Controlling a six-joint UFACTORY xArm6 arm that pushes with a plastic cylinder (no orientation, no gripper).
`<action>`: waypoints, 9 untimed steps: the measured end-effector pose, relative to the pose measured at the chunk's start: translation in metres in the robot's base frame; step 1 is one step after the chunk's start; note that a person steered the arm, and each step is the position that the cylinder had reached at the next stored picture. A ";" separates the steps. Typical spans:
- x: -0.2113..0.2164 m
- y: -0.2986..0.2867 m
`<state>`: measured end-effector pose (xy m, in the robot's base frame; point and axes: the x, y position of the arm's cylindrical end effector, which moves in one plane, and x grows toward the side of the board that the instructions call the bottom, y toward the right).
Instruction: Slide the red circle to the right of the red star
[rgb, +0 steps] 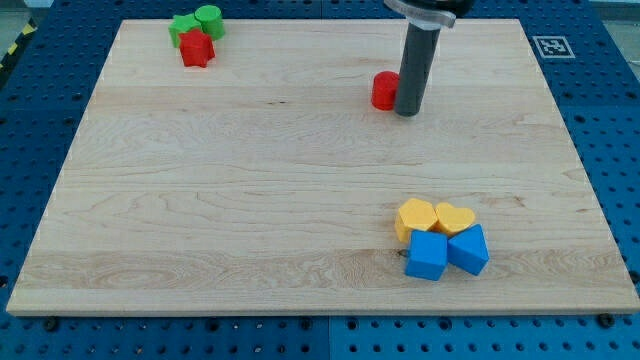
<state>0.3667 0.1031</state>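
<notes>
Tip (406, 113) touching red circle's (384, 90) right side upper centre of tabletop (200, 220), red star (197, 48) far upper left; no pincer visible, state untellable.

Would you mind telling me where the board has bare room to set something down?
The whole left and centre is bare, between the red star with two green blocks at top left and the yellow and blue blocks at bottom right. Crowded: around the red circle, where my tip sits against its right.

bare board (250, 180) between red circle (384, 90), red star (197, 49)
</notes>
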 end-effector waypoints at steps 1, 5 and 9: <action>-0.022 -0.046; -0.045 -0.032; -0.067 -0.146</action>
<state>0.2999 -0.0429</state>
